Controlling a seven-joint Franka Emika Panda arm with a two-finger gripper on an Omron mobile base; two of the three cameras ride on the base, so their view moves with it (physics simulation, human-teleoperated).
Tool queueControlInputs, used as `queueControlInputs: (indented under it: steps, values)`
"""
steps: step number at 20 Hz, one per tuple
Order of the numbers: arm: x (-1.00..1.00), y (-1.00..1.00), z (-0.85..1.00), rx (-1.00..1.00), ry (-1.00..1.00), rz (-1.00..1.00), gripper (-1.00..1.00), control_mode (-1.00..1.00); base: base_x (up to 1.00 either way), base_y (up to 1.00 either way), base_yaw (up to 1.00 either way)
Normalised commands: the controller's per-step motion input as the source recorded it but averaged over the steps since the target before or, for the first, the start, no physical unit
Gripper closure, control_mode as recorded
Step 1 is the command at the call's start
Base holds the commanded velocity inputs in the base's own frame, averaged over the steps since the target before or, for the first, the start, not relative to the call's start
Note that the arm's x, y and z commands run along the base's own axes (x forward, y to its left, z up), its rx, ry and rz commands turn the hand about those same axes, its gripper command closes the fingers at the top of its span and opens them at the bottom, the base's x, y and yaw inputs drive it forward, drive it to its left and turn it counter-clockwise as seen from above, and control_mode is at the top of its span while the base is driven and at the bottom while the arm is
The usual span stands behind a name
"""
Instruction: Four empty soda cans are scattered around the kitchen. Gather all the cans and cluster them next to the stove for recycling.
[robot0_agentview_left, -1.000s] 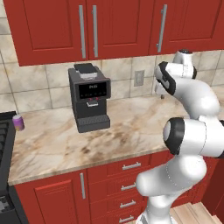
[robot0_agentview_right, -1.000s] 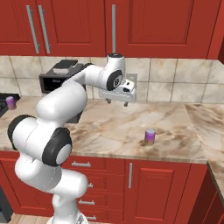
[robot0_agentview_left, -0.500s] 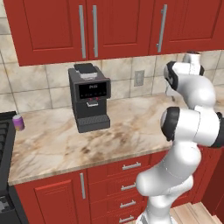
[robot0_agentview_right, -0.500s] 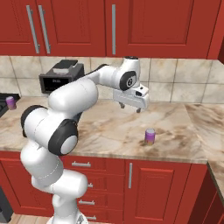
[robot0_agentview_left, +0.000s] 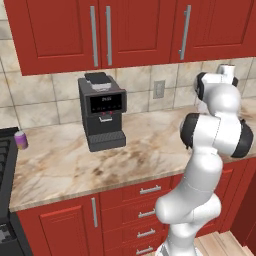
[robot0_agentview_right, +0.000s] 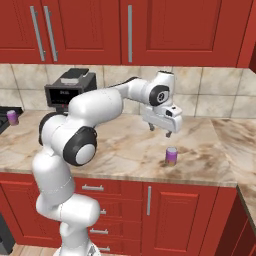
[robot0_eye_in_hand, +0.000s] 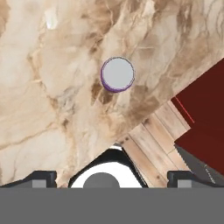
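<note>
A red-cabinet kitchen: beige marbled countertop (robot0_agentview_right: 115, 145) runs wall to wall under tan tiled backsplash (robot0_agentview_left: 45, 95), w/ red upper cabinets (robot0_agentview_left: 100, 30) carrying long steel handles and red drawers below. The white arm reaches out over the counter's right stretch, gripper (robot0_agentview_right: 160, 129) hanging above the stone, fingers spread wide and holding nothing. A purple soda can (robot0_agentview_right: 171, 156) stands upright on the counter just below and to the right of the gripper in the right base view, near the front edge; from the hand view the same can (robot0_eye_in_hand: 117, 75) shows as a silvery round top w/ a purple rim, on bare marble close to where the counter edge drops to light wood flooring (robot0_eye_in_hand: 153, 153). A second purple soda can (robot0_agentview_left: 20, 139) sits far off at the counter's left end, just beside the stove (robot0_agentview_left: 4, 165), whose black grates edge into the left base view. Between the two cans, a dark boxy appliance (robot0_agentview_left: 102, 111) w/ a display stands against the backsplash, a wall outlet (robot0_agentview_left: 159, 88) to its right.
</note>
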Motion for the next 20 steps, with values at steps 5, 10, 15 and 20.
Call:
queueControlInputs:
  steps: [5,10,15,20]
  values:
    - [-0.01,-0.16,-0.29,0.01,0.01,-0.14,-1.00,-1.00,0.00,0.00,0.00]
    - [0.00,-0.13,-0.35,0.01,-0.02,-0.10,-1.00,-1.00,0.00,0.00,0.00]
    - [0.00,-0.07,-0.29,0.00,-0.02,-0.08,-1.00,-1.00,0.00,0.00,0.00]
    - [0.04,0.00,-0.26,0.00,-0.08,-0.05,-1.00,-1.00,0.00,0.00,0.00]
